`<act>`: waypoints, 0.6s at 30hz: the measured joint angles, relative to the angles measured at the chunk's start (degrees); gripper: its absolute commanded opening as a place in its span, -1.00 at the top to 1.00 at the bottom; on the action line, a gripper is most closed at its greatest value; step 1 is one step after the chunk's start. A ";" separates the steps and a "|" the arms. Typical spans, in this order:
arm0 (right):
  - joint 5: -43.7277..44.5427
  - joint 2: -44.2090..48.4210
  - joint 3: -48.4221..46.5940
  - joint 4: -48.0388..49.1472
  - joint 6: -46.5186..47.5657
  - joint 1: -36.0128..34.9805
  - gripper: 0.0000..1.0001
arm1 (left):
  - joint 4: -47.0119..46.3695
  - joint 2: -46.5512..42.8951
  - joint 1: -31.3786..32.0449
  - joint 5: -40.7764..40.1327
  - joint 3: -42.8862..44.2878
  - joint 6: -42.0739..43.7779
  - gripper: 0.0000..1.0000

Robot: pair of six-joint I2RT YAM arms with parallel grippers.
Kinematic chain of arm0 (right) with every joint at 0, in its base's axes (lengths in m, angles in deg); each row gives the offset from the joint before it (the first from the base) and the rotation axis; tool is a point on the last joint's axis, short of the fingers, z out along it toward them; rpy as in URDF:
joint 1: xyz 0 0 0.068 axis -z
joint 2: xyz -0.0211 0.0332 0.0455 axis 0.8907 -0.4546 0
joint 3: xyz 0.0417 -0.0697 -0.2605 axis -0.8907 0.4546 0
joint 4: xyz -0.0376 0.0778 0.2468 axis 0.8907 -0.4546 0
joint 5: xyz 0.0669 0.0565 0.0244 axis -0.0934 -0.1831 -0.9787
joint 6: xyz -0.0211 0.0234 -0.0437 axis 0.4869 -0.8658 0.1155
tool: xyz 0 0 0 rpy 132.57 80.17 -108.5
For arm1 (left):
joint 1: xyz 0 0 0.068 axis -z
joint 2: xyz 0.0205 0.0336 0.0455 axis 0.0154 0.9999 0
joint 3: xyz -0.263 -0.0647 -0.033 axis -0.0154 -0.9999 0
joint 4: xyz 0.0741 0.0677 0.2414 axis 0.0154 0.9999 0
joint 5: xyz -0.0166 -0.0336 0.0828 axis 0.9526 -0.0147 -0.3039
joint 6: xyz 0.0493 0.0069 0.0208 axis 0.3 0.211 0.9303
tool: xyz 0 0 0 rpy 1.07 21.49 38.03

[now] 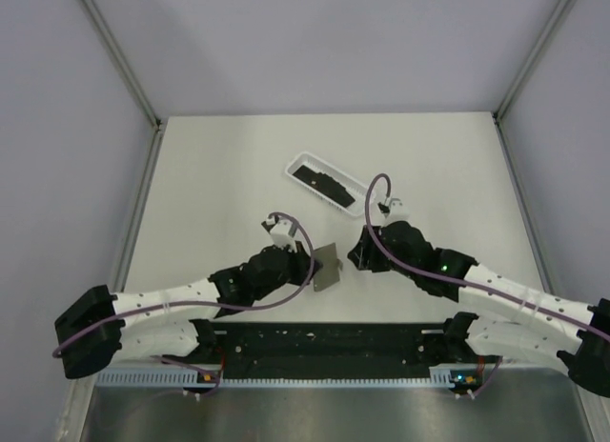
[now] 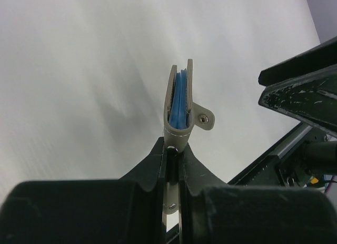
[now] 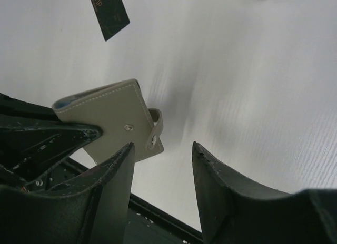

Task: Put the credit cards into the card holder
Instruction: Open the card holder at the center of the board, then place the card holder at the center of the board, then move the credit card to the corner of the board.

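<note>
The grey card holder is held above the table, edge-on in the left wrist view, its blue-grey inside showing and its snap strap sticking out to the right. My left gripper is shut on the holder's lower end. My right gripper is open and empty, right beside the holder, its left finger close to the strap side. Black credit cards lie in the white tray. One more black card lies flat on the table.
The white translucent oblong tray lies slanted at the table's middle back. A black rail runs along the near edge between the arm bases. Grey walls close in the table at the sides and back.
</note>
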 measured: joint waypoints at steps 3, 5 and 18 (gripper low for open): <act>0.28 0.22 0.00 -0.33 0.22 0.04 0.00 | -4.59 3.48 -0.68 3.89 -1.38 -0.26 0.99; 0.50 0.76 0.07 -1.01 0.42 0.37 -0.01 | -6.78 6.45 -1.14 6.43 -1.44 -0.48 0.52; 0.61 3.96 1.14 -3.10 1.29 3.50 -0.03 | -5.40 10.58 -12.39 12.41 -1.27 -1.44 -0.34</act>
